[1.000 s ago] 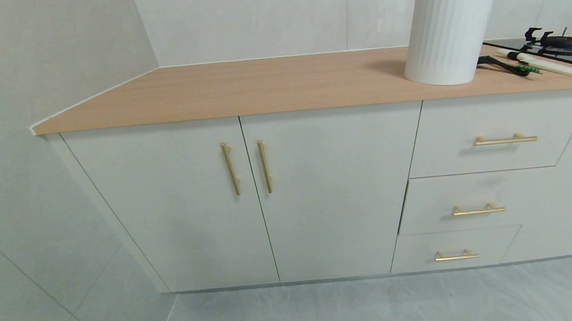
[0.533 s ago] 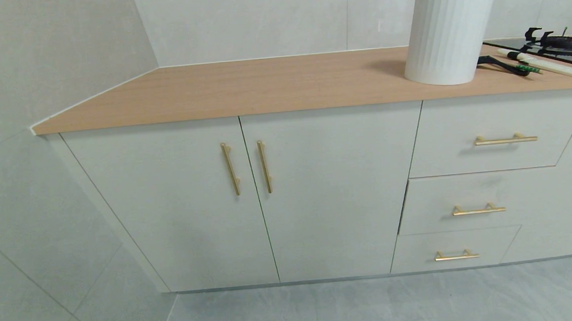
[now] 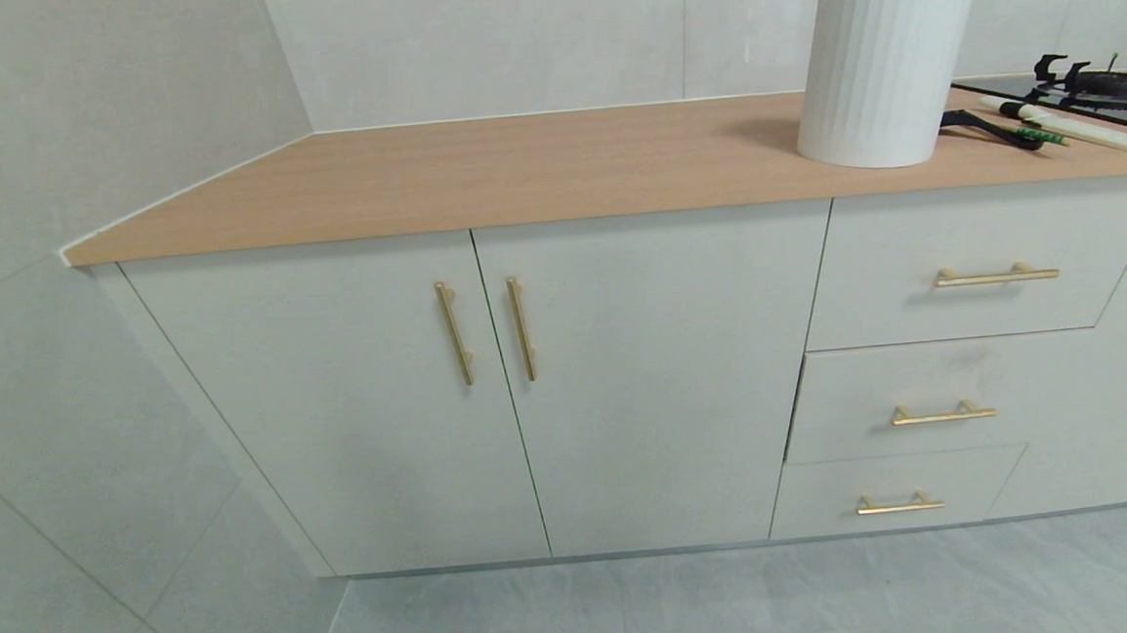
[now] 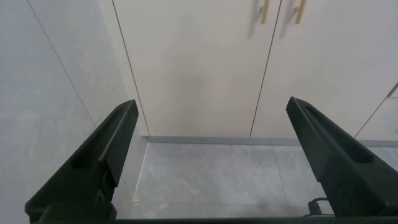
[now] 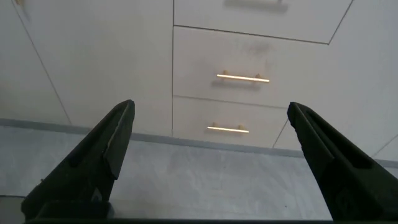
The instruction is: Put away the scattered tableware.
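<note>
Utensils (image 3: pixel 1068 126) unmoved beside white canister (image 3: pixel 885 57) — view unchanged too.

Black utensil (image 3: pixel 987 126), perhaps a spatula, partly behind white canister (image 3: pixel 885 57)

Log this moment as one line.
left gripper: open, empty, facing doors | right gripper: open, empty, facing drawers | utensils: on counter beside canister | doors, drawers: shut
</note>
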{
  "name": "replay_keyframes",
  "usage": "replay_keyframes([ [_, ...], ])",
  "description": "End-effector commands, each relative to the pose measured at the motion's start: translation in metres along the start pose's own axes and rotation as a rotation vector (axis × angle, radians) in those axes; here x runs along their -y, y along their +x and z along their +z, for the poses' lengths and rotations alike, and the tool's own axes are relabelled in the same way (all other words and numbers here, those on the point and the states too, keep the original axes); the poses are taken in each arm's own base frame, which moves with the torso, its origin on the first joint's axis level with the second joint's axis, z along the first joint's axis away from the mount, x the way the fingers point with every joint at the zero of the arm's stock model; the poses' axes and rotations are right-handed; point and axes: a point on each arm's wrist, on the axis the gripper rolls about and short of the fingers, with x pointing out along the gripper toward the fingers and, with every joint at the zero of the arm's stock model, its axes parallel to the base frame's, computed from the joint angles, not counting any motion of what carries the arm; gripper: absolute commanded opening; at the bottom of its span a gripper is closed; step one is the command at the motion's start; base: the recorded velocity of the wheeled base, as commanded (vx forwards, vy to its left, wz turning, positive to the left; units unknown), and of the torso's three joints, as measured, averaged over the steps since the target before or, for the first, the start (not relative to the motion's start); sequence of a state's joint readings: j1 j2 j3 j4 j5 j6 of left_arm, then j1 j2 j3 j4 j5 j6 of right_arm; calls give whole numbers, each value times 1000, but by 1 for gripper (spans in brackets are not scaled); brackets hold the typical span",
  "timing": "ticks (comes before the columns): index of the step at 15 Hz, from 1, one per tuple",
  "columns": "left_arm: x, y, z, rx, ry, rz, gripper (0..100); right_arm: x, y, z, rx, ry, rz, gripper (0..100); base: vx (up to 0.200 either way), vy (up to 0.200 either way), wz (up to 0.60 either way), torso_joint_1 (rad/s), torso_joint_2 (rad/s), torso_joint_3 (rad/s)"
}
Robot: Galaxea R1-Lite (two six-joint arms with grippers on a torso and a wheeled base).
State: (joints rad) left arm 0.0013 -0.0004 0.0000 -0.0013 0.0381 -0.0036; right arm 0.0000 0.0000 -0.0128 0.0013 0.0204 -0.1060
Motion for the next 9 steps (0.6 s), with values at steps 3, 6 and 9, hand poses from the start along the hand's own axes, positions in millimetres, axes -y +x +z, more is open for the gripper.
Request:
replay_keyframes([
  [3, 0, 0, 0, 0, -1, 1, 100, 1, 3, 3, -43, 85, -16, 100, 0, 0, 0, 0, 0, 0],
  [6, 0, 0, 0, 0, -1, 1, 100, 2, 0, 2, 4, 37, -81, 100, 0, 0, 0, 0, 0, 0],
  [9, 0, 0, 0, 0, -1, 1, 100, 2, 0, 2, -5, 55, -79, 100, 0, 0, 0, 0, 0, 0],
])
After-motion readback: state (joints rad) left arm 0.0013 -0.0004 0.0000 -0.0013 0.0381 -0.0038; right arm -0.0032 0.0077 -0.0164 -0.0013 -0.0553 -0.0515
